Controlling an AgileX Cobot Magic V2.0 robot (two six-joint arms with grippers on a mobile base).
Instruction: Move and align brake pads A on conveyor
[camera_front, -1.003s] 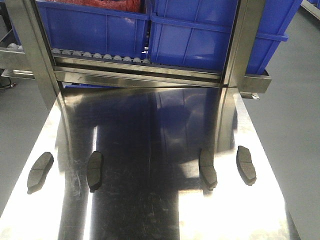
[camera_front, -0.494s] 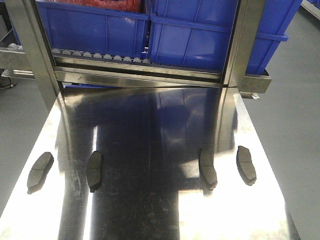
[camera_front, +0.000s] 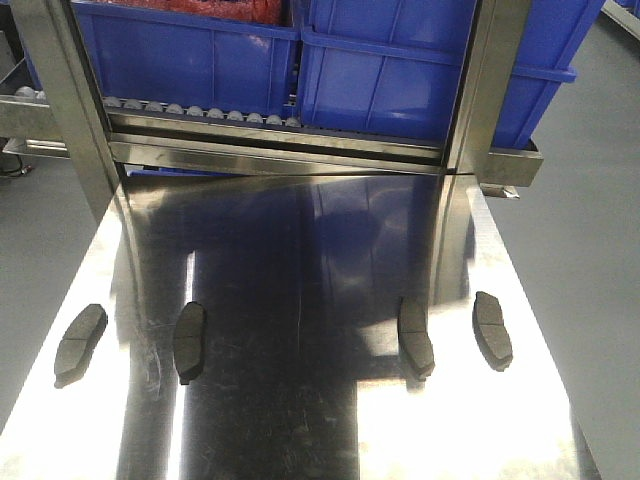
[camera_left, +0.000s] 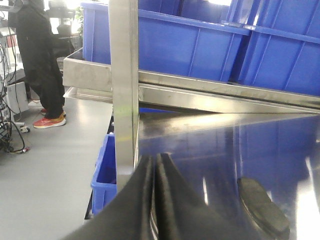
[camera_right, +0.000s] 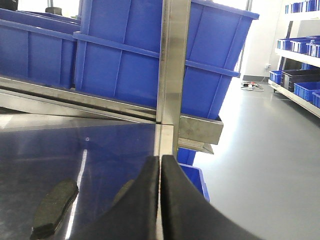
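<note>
brake pads (camera_front: 189, 341), four of them, lie flat on a shiny steel table (camera_front: 300, 430), in a loose row across its near half. none of them is on a belt. each is a small, dark grey, curved oblong with a rough matt face, a thin groove across its middle and a darker edge underneath. all four lie with their long sides pointing away from the front camera. the far-left pad (camera_front: 80, 343) is near the table's left edge and is turned so that its far end leans to the right. the second pad (camera_front: 189, 341) lies almost straight, a little way to its right. a wide stretch of bare steel separates these from the third pad (camera_front: 416, 336) and the far-right pad (camera_front: 492, 329), which lie near each other, their far ends leaning slightly left.

behind the table, blue plastic bins (camera_front: 200, 60) sit on a steel rack (camera_front: 275, 150) with small rollers (camera_front: 200, 112).

the left gripper (camera_left: 154, 160) has its black fingers pressed together with nothing between them; one pad (camera_left: 262, 210) lies on the steel to its right. a person in black clothes with orange-red shoes (camera_left: 40, 60) stands on the grey floor at the left of that view. the right gripper (camera_right: 160, 160) is likewise closed and empty, with a pad (camera_right: 55, 207) to its left.
</note>
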